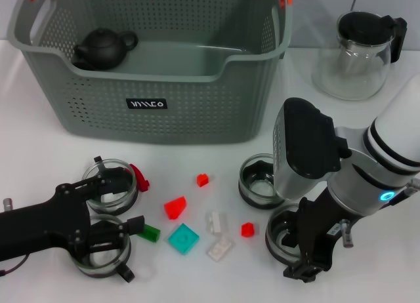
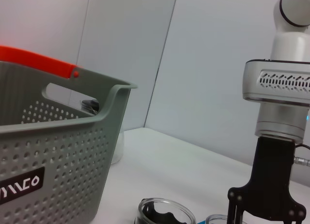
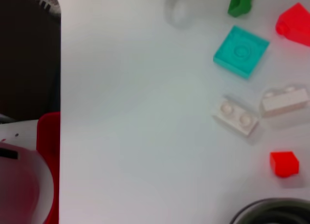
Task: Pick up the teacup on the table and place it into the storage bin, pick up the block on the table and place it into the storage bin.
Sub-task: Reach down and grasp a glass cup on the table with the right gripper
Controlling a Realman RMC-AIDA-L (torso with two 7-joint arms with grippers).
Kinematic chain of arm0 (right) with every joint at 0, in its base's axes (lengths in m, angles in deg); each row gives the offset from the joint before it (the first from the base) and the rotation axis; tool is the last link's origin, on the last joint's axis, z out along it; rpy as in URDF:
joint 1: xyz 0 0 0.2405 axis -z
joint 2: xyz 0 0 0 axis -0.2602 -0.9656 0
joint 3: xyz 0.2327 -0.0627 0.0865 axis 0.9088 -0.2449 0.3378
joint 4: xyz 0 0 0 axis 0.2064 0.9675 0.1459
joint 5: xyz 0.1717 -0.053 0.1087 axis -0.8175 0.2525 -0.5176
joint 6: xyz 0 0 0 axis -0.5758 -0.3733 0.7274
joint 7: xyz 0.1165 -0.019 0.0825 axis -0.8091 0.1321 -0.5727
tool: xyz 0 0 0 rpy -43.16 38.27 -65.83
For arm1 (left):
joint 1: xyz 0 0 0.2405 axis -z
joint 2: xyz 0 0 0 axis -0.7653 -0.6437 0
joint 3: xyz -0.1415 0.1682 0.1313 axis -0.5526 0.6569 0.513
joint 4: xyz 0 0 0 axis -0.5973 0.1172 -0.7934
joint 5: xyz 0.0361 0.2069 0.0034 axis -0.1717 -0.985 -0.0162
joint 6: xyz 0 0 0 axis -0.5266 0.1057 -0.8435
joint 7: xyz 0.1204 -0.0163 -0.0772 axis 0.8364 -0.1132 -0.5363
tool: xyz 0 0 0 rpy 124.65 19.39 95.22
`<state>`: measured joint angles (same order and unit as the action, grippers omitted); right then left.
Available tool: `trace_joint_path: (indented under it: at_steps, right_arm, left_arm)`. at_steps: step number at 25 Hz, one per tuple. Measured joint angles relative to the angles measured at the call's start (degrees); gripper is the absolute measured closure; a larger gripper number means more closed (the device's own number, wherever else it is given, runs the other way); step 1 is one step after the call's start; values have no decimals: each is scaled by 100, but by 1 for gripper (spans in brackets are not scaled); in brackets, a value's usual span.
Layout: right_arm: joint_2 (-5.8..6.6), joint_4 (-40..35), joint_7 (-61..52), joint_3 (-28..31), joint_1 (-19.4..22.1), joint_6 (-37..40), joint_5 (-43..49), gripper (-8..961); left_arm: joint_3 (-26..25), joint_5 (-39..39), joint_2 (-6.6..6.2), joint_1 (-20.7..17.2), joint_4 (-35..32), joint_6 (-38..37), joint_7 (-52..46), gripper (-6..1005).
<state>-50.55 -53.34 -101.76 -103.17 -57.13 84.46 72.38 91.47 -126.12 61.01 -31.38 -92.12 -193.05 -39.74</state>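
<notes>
Teacups waiting low on the bench, only the right claw down among them

Teacups are what we see first: four small glass cups with dark bases stand on the white bench [image 1: 39, 159] in front of the storage bin [image 1: 151, 113]; two lie on our left under the left claw [image 1: 108, 214], one [image 1: 257, 182] stands just in front of the bin's right corner, and one [image 1: 283, 236] sits under the right claw [image 1: 303, 247]; small blocks are scattered between the two arms, among them a teal tile [image 1: 183, 238], a red wedge [image 1: 175, 206], a green block [image 1: 149, 233] and two white bricks [image 1: 218, 249]; a dark teapot [image 1: 103, 48] already lies inside the bin, and a glass pitcher [image 1: 357, 54] stands apart at the right.

We judge the step in hand to be a cup pick, not yet closed; to do it well we would centre the fingers over one rim only, one finger inside and one outside the wall, since the two left cups stand close together and a wide sweep could knock the neighbour; glass is slick, so we would squeeze gently and lift straight up before crossing the bin's high wall.

Left claw: black, well above the two left cups, its fingers open in the air, holding nothing we can confirm; right claw: low over the right front cup, touching or nearly touching it; we cannot tell how far apart its fingers stand, nor whether it grips.
</notes>
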Motion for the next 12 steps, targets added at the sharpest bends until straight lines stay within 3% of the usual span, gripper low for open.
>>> trace_joint_path:
  at_steps: [5,12]
  right_arm:
    - [-3,8,-2,-153,44,-12,-67,406]
    - [17,22,-2,-202,44,2,-179,617]
  left_arm:
    - [0,0,0,-8,15,9,34,161]
    - [0,0,0,-5,24,9,35,161]
